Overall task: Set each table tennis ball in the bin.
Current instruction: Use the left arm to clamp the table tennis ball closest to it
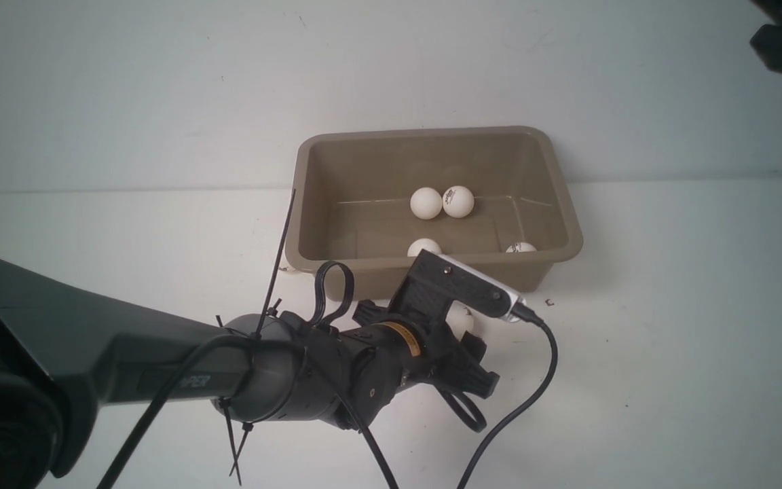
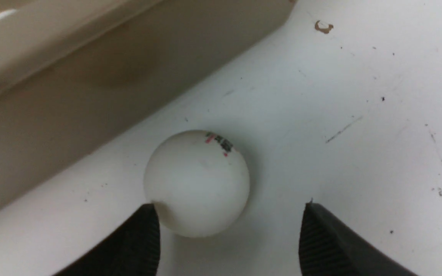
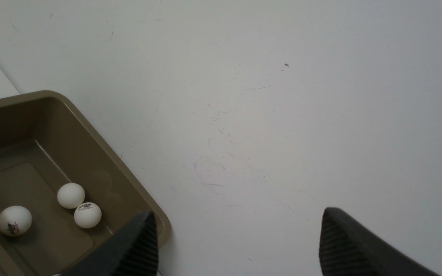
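The rectangular taupe plastic bin (image 1: 432,134) stands open side up, its long axis running left to right, with 4 small white table tennis balls (image 1: 426,203) inside. A 5th white ball (image 2: 196,184) lies on the white table (image 1: 669,339) just outside the bin's near wall. It sits between the left gripper's (image 2: 229,207) parted fingers and touches 1 of them. The right gripper (image 3: 240,214) is spread and empty.

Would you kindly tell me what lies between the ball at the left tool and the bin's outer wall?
Nothing: only a bare strip of white table separates that ball from the bin, as the left wrist view shows.
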Robot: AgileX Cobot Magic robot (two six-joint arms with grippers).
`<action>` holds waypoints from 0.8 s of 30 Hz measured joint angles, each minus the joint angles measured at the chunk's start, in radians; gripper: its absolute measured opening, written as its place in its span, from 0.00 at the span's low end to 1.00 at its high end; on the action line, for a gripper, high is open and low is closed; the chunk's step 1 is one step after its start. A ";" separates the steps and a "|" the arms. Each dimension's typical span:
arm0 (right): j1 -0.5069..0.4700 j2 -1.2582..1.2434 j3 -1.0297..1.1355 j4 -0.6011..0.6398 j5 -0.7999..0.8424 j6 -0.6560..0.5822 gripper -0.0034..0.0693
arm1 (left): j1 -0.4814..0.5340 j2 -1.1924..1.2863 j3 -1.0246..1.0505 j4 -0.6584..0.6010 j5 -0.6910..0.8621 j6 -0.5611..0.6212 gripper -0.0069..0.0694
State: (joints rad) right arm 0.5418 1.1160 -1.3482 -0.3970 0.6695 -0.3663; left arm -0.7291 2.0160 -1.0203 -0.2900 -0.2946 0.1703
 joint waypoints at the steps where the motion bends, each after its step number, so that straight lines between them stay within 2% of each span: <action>1: 0.000 0.000 0.000 0.000 0.000 0.000 0.75 | 0.000 0.000 0.000 0.000 -0.008 0.000 0.64; 6: 0.000 0.000 0.000 -0.003 0.000 0.000 0.75 | 0.000 0.000 0.000 -0.002 -0.021 0.000 0.45; 12: 0.000 0.000 0.000 -0.004 0.000 0.000 0.75 | 0.000 0.000 0.000 -0.002 0.003 0.001 0.13; 15: 0.000 0.000 0.000 -0.004 0.000 0.000 0.75 | 0.000 0.000 0.000 -0.001 0.031 0.002 0.09; 24: 0.000 0.000 0.000 -0.007 0.000 0.000 0.75 | 0.000 -0.049 0.000 0.002 0.061 0.004 0.08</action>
State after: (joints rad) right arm 0.5418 1.1160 -1.3482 -0.4042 0.6695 -0.3663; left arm -0.7291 1.9666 -1.0203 -0.2880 -0.2332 0.1741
